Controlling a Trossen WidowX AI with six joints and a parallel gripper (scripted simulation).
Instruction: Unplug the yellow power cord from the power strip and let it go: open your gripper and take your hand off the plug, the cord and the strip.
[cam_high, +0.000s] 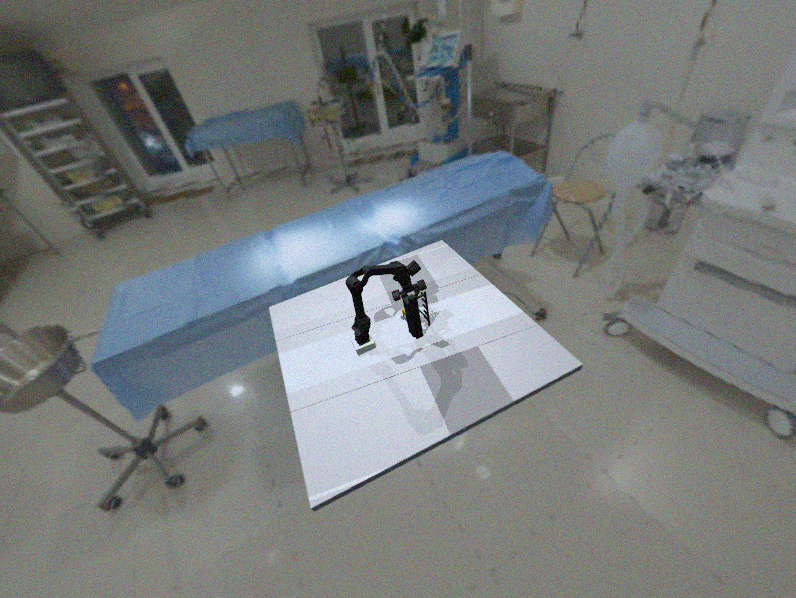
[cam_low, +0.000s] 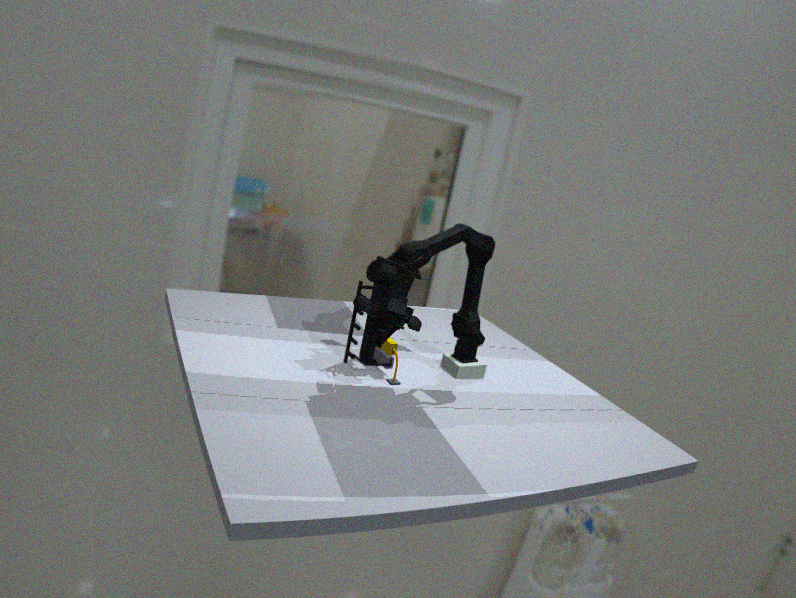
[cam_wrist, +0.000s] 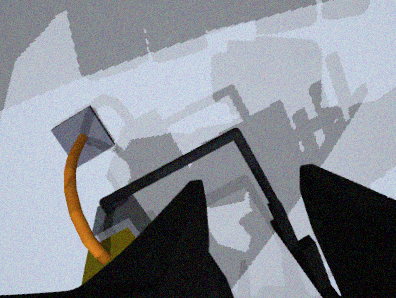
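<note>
The tool is hanging partly open over the power strip, its two dark fingers gripping nothing. The strip is standing upright on the counter, and the yellow plug is sitting low on the strip's side, still plugged in. The orange cord is curving from the plug down to a small grey block lying on the counter just beside the strip. In the wrist view the plug is showing at the edge of one finger, outside the gap.

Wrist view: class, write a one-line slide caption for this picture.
Open gripper descends beside the yellow plug, whose orange cord arcs to a grey base.
</note>
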